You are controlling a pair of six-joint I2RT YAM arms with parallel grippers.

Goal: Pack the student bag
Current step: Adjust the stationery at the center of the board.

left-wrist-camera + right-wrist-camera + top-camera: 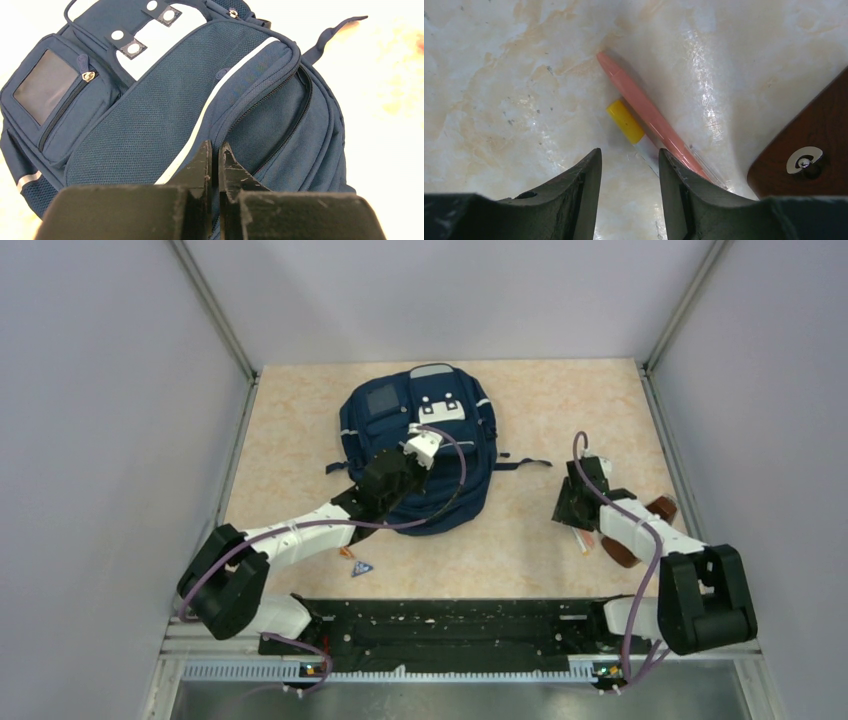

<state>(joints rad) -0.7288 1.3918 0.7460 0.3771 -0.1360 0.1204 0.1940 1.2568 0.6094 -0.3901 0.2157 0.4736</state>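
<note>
The student bag (pixel 378 425), navy with white patches, lies flat at the middle back of the table. My left gripper (pixel 428 443) is at its middle. In the left wrist view the gripper (pixel 215 147) is shut, its tips pinching the student bag (pixel 150 125) at the fabric edge beside the open zip (pixel 280 85). My right gripper (pixel 577 508) hangs over the table to the right of the bag. Seen from the right wrist, that gripper (pixel 630 155) is open with the white end of a yellow-capped stick between its fingers. A pink pen (pixel 649 115) lies just past its right finger.
A brown leather case (pixel 809 145) with a metal ring lies right of the pens, and brown pieces (pixel 660 508) show beside the right arm. A small blue triangle (pixel 362 567) and an orange bit (pixel 347 553) lie near the left arm. Grey walls enclose the table.
</note>
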